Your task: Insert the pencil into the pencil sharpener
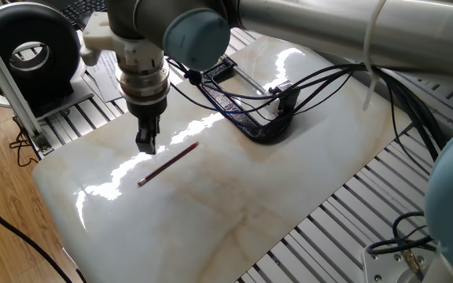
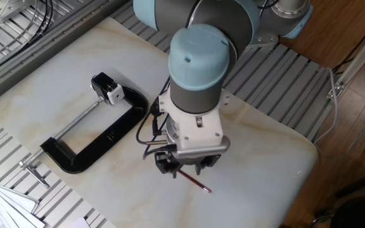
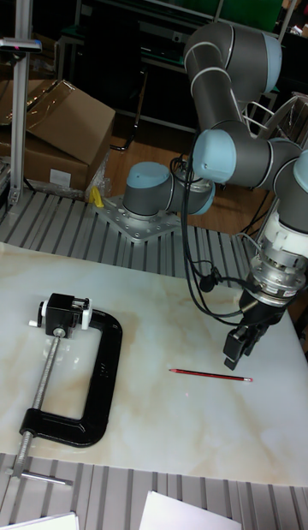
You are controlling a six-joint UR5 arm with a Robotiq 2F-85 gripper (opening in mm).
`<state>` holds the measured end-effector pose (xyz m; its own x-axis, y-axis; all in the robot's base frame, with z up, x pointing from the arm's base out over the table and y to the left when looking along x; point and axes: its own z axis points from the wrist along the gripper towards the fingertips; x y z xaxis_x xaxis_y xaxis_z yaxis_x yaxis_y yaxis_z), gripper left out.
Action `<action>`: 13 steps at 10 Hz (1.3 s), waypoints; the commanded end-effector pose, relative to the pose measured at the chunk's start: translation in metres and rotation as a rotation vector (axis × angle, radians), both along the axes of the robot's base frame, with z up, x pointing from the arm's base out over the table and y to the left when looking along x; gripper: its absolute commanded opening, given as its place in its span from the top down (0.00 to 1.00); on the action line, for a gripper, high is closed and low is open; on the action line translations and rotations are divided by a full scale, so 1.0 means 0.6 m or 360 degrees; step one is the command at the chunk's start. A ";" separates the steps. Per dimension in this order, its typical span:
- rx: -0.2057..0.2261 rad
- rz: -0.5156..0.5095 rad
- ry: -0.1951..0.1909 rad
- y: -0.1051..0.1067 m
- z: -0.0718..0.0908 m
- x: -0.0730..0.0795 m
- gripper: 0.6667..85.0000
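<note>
The dark-red pencil (image 1: 169,164) lies flat on the marble tabletop, also seen as the pencil (image 3: 210,375) in the tall view. My gripper (image 3: 240,348) hangs just above its right part, open, with nothing between the fingers. In the other fixed view the gripper (image 2: 185,167) straddles the pencil (image 2: 196,183), and the wrist hides the pencil's upper end. The pencil sharpener (image 2: 109,89), a small black block with a white face, sits in the clamp's jaw far from the gripper. It shows too as the sharpener (image 3: 65,312) and the sharpener (image 1: 284,89).
A large black C-clamp (image 2: 87,147) lies on the table's left side, its screw rod (image 3: 38,393) running along it. Cables (image 1: 329,79) trail from the arm over the clamp area. Slatted metal rails (image 1: 344,212) border the marble slab (image 1: 234,212). Papers (image 1: 112,67) lie past the far corner.
</note>
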<state>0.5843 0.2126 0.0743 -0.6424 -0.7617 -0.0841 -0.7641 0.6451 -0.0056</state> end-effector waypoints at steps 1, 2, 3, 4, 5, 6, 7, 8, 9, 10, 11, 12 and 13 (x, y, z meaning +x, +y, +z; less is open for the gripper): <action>0.0023 0.0139 0.0022 -0.001 -0.014 -0.003 0.34; 0.0030 0.0159 0.0025 -0.005 -0.021 -0.004 0.34; 0.0082 0.0106 0.0022 0.006 -0.022 -0.002 0.34; 0.0121 0.0092 0.0000 0.017 -0.020 0.004 0.34; 0.0110 0.0096 -0.0002 0.014 -0.021 0.004 0.34; 0.0053 0.0076 -0.0009 -0.002 -0.022 0.007 0.39; -0.0028 -0.0043 0.0055 -0.025 -0.025 -0.008 0.74; -0.0052 -0.0122 0.0092 -0.033 -0.025 -0.017 0.88; -0.0090 -0.0213 0.0127 -0.043 -0.025 -0.026 0.95; 0.0014 -0.0211 0.0185 -0.014 -0.023 -0.040 1.00; 0.0091 -0.0194 0.0162 0.007 -0.022 -0.033 1.00; -0.0018 -0.0163 0.0043 -0.025 -0.024 -0.003 0.99; 0.0028 -0.0106 0.0006 -0.011 -0.023 0.007 0.86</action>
